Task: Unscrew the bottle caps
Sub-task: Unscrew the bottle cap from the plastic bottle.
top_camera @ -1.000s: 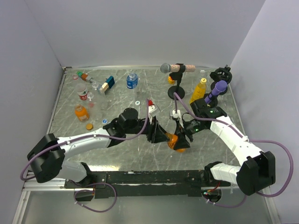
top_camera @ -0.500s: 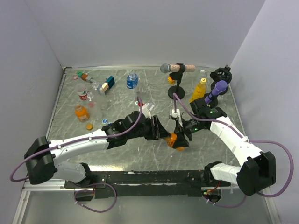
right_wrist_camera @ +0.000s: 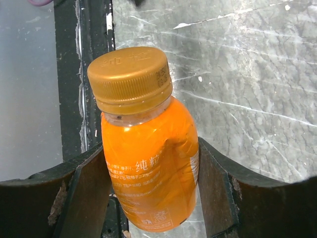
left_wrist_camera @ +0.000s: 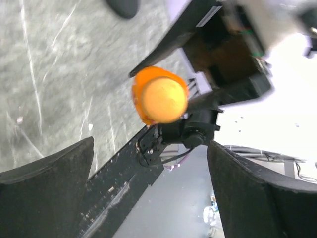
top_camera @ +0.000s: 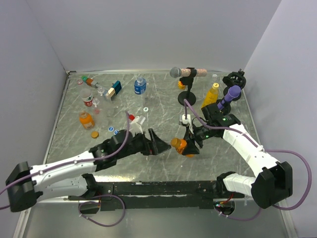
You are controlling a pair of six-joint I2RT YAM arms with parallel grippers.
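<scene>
A squat orange bottle (right_wrist_camera: 148,168) with its gold-orange cap (right_wrist_camera: 131,79) screwed on is clamped by its body in my right gripper (right_wrist_camera: 151,163), which is shut on it. In the top view this bottle (top_camera: 184,148) hangs tilted over the table's front middle, cap (top_camera: 177,144) pointing left. My left gripper (top_camera: 156,145) stands open just left of the cap, apart from it. From the left wrist the cap (left_wrist_camera: 164,100) faces me, beyond the wide black fingers (left_wrist_camera: 49,193), with nothing between them.
An orange bottle (top_camera: 86,119), a red can (top_camera: 88,100) and loose caps (top_camera: 94,134) lie at the left. A blue-labelled bottle (top_camera: 140,86) and blocks (top_camera: 115,89) stand at the back. A microphone stand (top_camera: 186,84), a yellow bottle (top_camera: 212,94) and a purple microphone (top_camera: 230,95) are back right.
My left gripper let go of the cap, opened wide and drew back to the left. The right gripper kept the bottle, holding it almost still.
</scene>
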